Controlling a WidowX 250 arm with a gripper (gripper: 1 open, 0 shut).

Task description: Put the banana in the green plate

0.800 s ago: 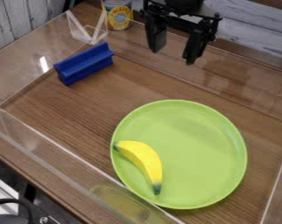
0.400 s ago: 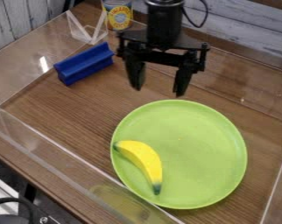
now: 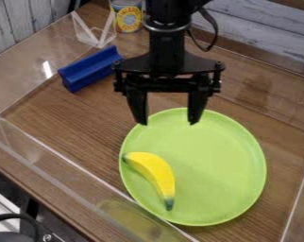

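Near the front edge of the bench (image 3: 66, 123), round lime-green plate (image 3: 211, 170), smooth plastic look, shallow raised rim. Banana (image 3: 152, 177) lies on it, at the plate's left side as seen, along the rim; yellow, gently curved, tip dark greenish. Black robot hand (image 3: 169, 112) over the plate's far part, fingers spread wide, nothing pinched; angular dark parts, cable (image 3: 211, 30) looping beside the arm. Blue block (image 3: 91, 69), rectangular, near the bench's left edge, apart from plate. Behind it, clear plastic item (image 3: 94, 30), can't tell what. Can or jar with yellow label (image 3: 128, 16) toward the far left corner, partly cut off by view. Bench surface: brown wood, visible grain, slight sheen. Transparent strip along the near left edge, shiny. Dark cable and some black object at bottom left corner of view, unclear. Pale grooved panelling behind, grey-white.
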